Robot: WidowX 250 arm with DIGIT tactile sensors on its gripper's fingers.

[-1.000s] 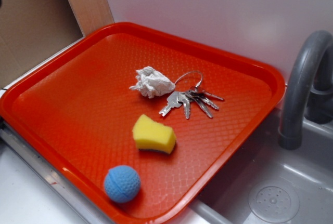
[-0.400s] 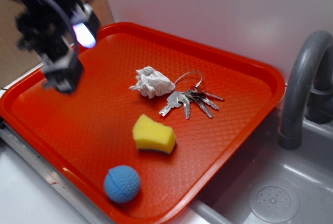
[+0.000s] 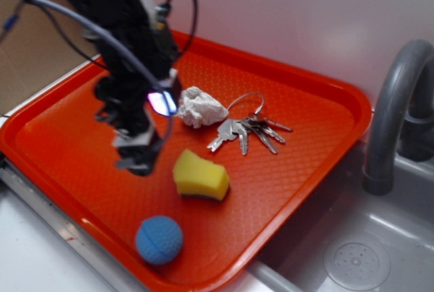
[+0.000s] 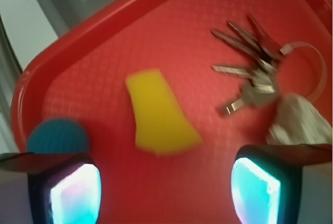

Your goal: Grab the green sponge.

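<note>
The sponge (image 3: pixel 201 176) is a small yellow foam block with a thin dark underside. It lies flat on the red tray (image 3: pixel 81 136), right of my gripper. My gripper (image 3: pixel 137 153) hangs over the tray just left of the sponge, a little above the surface. It is open and empty. In the wrist view the sponge (image 4: pixel 158 110) lies ahead of the gripper (image 4: pixel 164 190), beyond the gap between the two lit pads (image 4: pixel 75 195), and does not touch them.
A blue dimpled ball (image 3: pixel 159 239) sits near the tray's front edge, also in the wrist view (image 4: pixel 57 136). A crumpled white paper wad (image 3: pixel 198 108) and a bunch of keys (image 3: pixel 247 129) lie behind the sponge. A grey sink with a faucet (image 3: pixel 393 116) is at the right.
My arm came into view from the upper left and moved down and right across the tray, and is still moving, now just left of the sponge. The objects have not moved.
</note>
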